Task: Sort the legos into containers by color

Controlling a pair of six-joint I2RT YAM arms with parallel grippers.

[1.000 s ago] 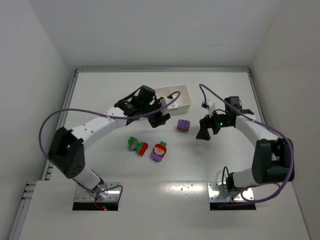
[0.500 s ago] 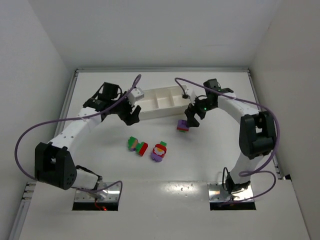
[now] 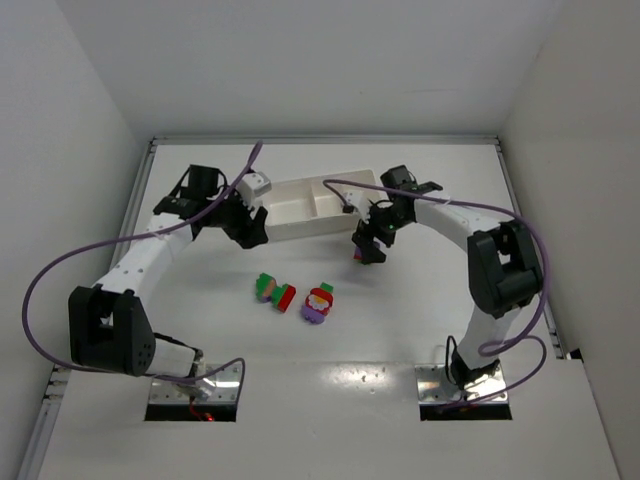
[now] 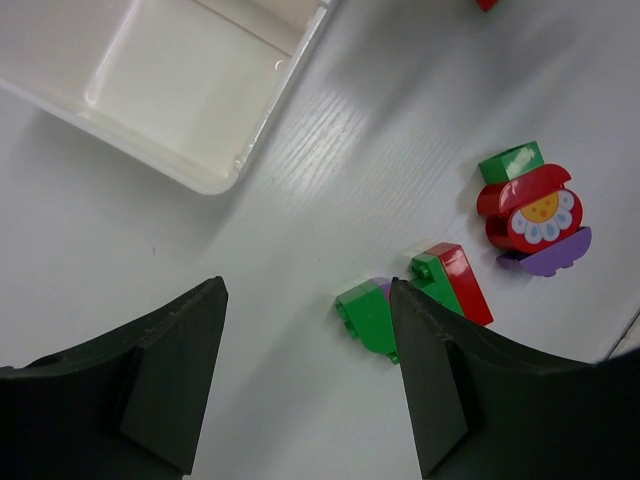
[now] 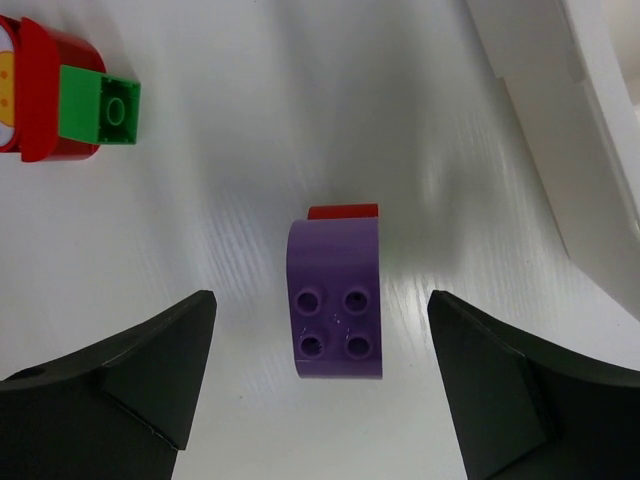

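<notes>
**A:** Which step is this?

**B:** A pickup, I'd say. The right pincer [image 5: 318,330] hangs wide over the purple brick [image 5: 335,300], which has a red piece [image 5: 343,211] at its edge and lies just in front of the tray [image 3: 310,228].

**A:** Next?

**B:** Lower, close squarely, and mind the stuck colours. The left pincer [image 4: 305,330] is also wide and empty.

**A:** Surroundings?

**B:** A glossy white counter [image 3: 420,320] and plain white walls [image 3: 300,70].
</notes>
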